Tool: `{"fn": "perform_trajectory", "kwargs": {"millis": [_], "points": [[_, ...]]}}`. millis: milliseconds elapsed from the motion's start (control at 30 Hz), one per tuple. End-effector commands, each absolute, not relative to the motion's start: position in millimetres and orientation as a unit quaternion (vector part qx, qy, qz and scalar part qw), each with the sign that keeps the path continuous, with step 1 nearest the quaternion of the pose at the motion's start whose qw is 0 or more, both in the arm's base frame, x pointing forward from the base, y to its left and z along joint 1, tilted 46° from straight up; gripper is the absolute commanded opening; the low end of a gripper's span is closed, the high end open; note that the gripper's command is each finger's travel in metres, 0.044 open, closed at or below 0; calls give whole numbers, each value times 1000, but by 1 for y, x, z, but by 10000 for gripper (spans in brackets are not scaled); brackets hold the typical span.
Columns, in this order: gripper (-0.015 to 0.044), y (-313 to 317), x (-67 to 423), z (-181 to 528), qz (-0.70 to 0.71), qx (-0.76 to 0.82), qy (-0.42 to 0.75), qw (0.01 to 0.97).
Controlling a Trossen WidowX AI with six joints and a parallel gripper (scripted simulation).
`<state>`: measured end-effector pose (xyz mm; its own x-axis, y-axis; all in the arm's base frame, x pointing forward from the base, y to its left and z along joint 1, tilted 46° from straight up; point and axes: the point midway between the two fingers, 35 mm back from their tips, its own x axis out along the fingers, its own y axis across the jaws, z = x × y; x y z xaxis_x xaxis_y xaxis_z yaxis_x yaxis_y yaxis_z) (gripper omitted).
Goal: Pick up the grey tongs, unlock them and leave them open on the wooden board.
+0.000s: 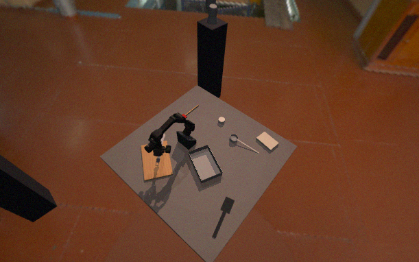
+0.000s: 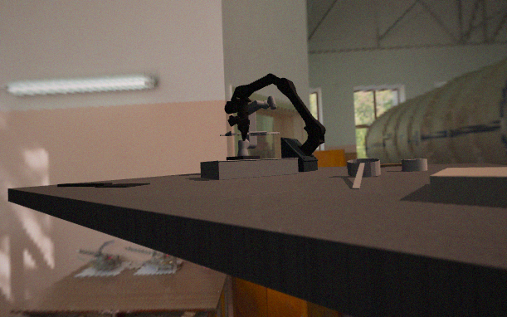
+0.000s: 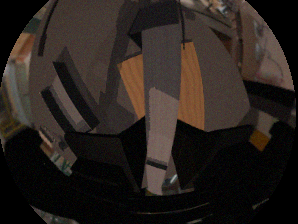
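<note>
On the grey table top (image 1: 251,178), going from left to right in the top view, the wooden board (image 1: 163,169) lay nearest the left edge. The gripper (image 1: 158,153) hung directly over the board's upper half, pointing down, its fingers closed most of the way and clamped on the grey tongs (image 1: 158,161). The tongs hung from the fingers with their tips down toward the board; whether the tips touched the wood could not be told. In the wrist view the tongs (image 3: 161,106) ran as a long grey strip straight out from between the fingers, with the board (image 3: 193,90) showing orange on both sides of them. In the exterior view the tongs (image 2: 243,146) reached down below the gripper (image 2: 243,134), behind the roasting tin (image 2: 249,168).

Just right of the board stood the arm's base (image 1: 186,140), then the roasting tin (image 1: 213,177), apart from the tongs. Further right lay a black spatula (image 1: 224,216), a small white cylinder (image 1: 221,119), a strainer (image 1: 234,138) and a pale block (image 1: 267,140).
</note>
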<state>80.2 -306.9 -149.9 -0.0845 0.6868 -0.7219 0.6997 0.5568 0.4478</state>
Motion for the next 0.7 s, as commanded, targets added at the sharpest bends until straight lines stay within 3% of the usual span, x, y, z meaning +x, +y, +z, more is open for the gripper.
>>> {"fn": "perform_trajectory", "kwargs": {"millis": [0, 300, 667], "points": [[-150, -315, 56, -154, 27, 446, 737, 507], [-150, -321, 7, -163, 101, 398, 732, 544], [-150, -321, 6, -164, 101, 398, 730, 547]]}}
